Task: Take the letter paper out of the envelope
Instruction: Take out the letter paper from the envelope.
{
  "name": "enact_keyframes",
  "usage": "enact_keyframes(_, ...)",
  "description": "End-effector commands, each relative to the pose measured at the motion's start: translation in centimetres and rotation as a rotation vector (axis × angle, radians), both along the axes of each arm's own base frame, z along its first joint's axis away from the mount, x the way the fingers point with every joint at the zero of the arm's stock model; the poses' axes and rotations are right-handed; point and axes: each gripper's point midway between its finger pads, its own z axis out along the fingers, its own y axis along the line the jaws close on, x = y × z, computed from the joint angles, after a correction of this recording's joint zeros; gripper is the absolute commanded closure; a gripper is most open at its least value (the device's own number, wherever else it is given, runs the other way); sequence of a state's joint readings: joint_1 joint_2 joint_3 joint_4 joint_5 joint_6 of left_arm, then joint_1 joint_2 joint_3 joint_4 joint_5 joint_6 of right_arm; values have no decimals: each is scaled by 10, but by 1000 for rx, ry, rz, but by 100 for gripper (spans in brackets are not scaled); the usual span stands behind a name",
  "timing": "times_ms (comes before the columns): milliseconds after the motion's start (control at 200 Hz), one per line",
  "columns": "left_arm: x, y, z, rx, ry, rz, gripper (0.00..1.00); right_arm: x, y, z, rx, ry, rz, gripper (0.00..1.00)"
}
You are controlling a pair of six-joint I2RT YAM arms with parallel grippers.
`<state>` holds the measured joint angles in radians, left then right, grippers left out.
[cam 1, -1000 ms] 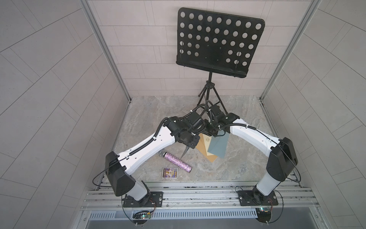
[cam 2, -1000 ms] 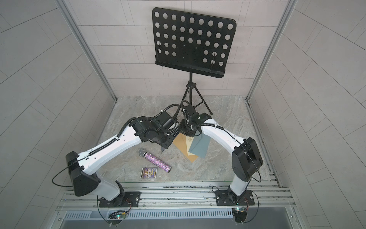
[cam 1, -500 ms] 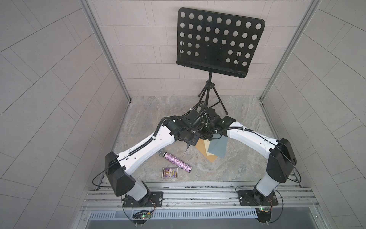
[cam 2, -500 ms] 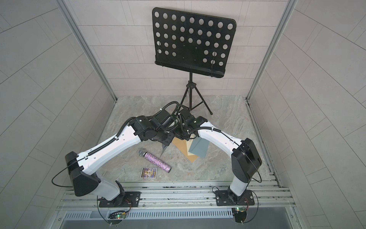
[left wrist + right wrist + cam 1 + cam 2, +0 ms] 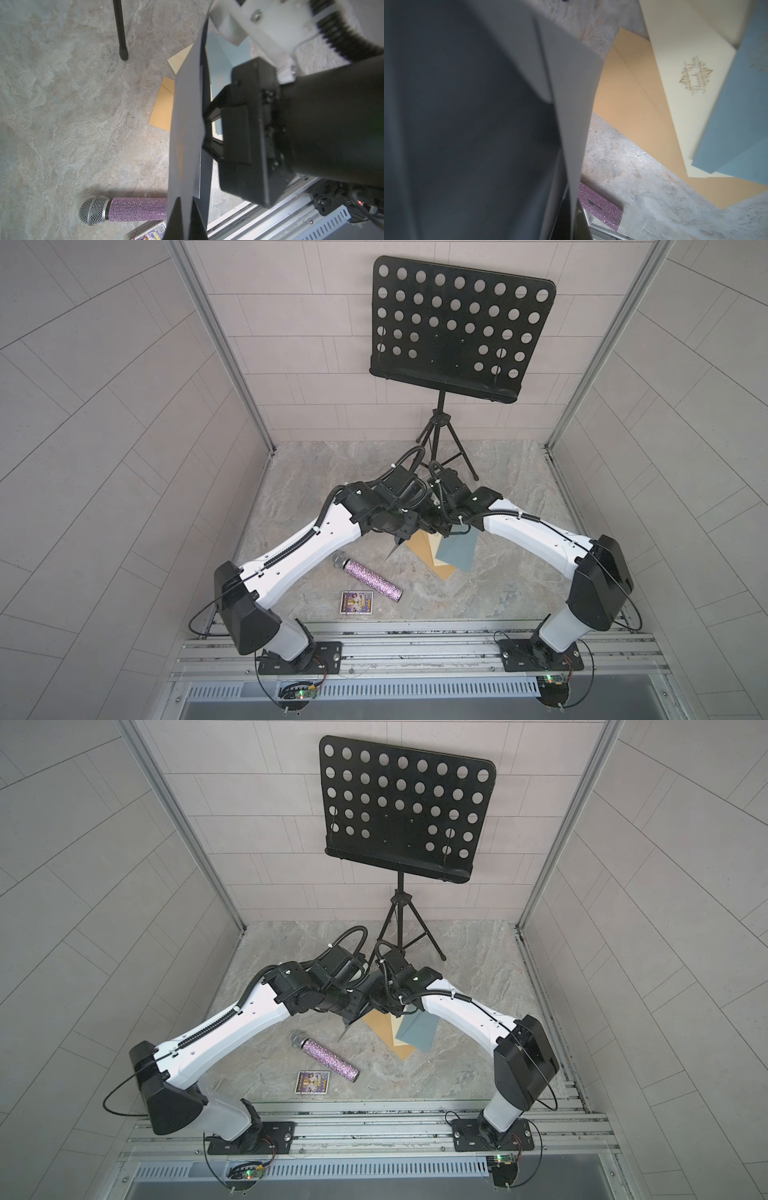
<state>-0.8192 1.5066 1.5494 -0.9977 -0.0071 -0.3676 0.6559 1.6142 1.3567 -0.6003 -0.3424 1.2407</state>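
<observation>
Working outward from the rail, you have:

- Photo card: colourful, flat on the table, just beside the mic on your side.
- Mic: purple glitter body and mesh head, lying on its side with the head toward the left arm.
- Flat stack, near the mic on the right arm's side: tan envelope at the bottom. Cream card with gold "Thank You" lies on it. Blue sheet is on top. Each partly covers the one below.
- Envelope: dark, held on edge off the table between the two wrists. It sits above the stack's mic-side edge. In both top views a pointed corner hangs below the left wrist.
- Grey sheet: paler, with faint gold marks, lying against the envelope's face in the left wrist view. You cannot tell whether it is the letter, or how far it stands out.
- Right gripper: jaws pressed together at the envelope's edge. You cannot tell which layer they pinch.
- Left gripper: at the envelope from the opposite side. You cannot tell whether it is spread or pinching.
- Stand: black perforated desk on a tripod at the back of the table, behind both wrists. One foot rests on the stone surface.
</observation>
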Motion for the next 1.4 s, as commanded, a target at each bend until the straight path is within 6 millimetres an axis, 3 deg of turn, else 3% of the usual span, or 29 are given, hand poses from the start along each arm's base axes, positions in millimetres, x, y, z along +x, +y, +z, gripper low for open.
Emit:
enact_keyframes(0,5,15,8,-3,-38,74,59,-4,-23,9,-109,-14,-14,100)
enact_keyframes(110,3,9,17,-51,-30,76,53,-13,-35,5,-196,44,6,100)
enact_keyframes(215,-3,0,49,-169,-45,69,53,-18,-49,5,-294,70,21,100)
enact_keyframes(345,-12,-15,93,-403,-78,61,70,-16,-59,1,-343,98,27,100)
enact_keyframes(440,-21,-27,102,-530,-50,38,87,-13,-62,2,-356,96,21,100)
enact_keyframes(495,-24,-30,104,-550,-42,27,91,-11,-62,1,-366,106,25,100)
enact_keyframes(750,-29,-59,82,-554,47,-53,97,-3,-53,8,-344,105,34,100)
enact_keyframes(855,-38,-69,64,-502,75,-86,98,-2,-52,11,-328,111,30,100)
enact_keyframes(1066,-37,-69,38,-388,72,-84,95,1,-48,17,-301,107,29,100)
enact_keyframes(1396,-26,-54,17,-185,38,-73,95,3,-49,24,-257,103,16,100)
